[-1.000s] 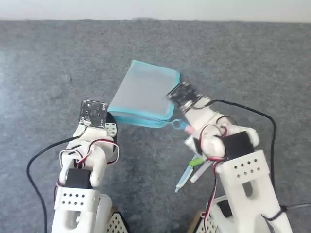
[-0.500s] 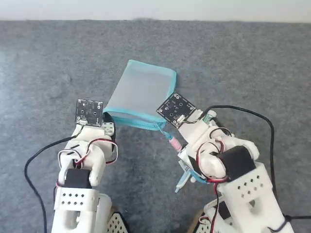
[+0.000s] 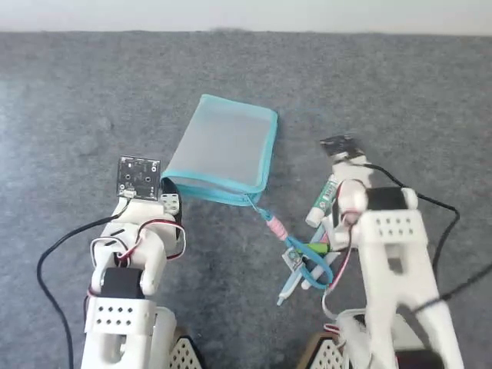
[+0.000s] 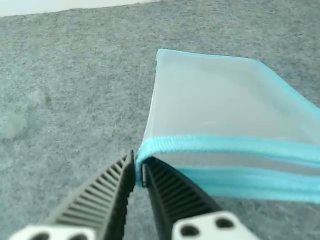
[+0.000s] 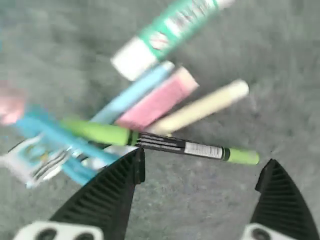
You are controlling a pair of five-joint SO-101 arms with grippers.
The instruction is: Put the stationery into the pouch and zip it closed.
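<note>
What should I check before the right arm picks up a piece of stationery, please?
1. The left gripper is shut on the pouch rim: ok.
2. The right gripper is open: ok.
3. The right gripper is over the green marker: ok.
4. The pouch mouth is open wide enough: cannot tell.
5. The stationery is inside the pouch: not ok, it lies on the table.
</note>
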